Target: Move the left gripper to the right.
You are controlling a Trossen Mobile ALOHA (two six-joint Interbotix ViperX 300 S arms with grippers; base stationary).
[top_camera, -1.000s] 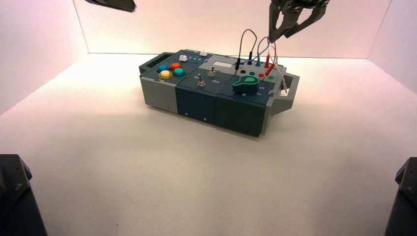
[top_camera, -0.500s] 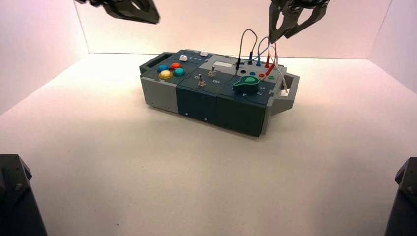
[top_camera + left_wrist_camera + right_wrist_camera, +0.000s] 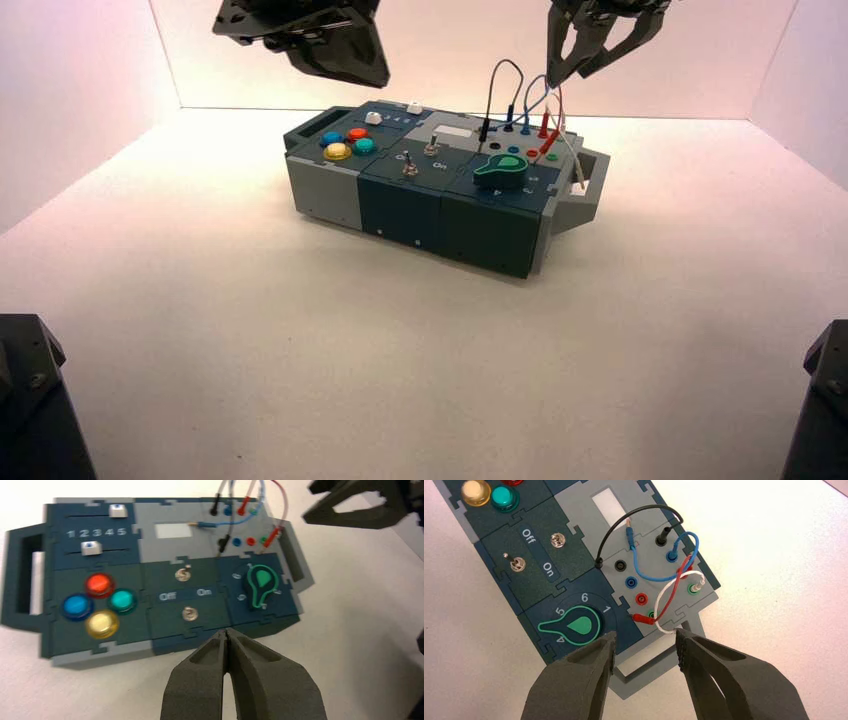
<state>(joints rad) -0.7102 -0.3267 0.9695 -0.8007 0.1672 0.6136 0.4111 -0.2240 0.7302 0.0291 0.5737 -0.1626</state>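
Observation:
My left gripper (image 3: 320, 40) is a black, blocky hand high above the box's back left, over the area behind the coloured buttons (image 3: 345, 143). In the left wrist view its fingers meet at the tips (image 3: 227, 632), shut and empty, over the table just off the box's front edge near the two toggle switches (image 3: 186, 592). My right gripper (image 3: 590, 55) hangs open above the wires (image 3: 530, 100) at the box's back right; in the right wrist view its fingers (image 3: 599, 660) straddle the box's right handle (image 3: 644, 672).
The button box (image 3: 440, 185) stands turned on the white table, with a green knob (image 3: 500, 170), two sliders (image 3: 102, 527) and plugged wires. White walls enclose the back and sides. Black blocks (image 3: 30, 400) sit at the bottom corners.
My left gripper has moved to the right along the top of the high view, from the far left corner to above the box's back left. The right gripper has not moved.

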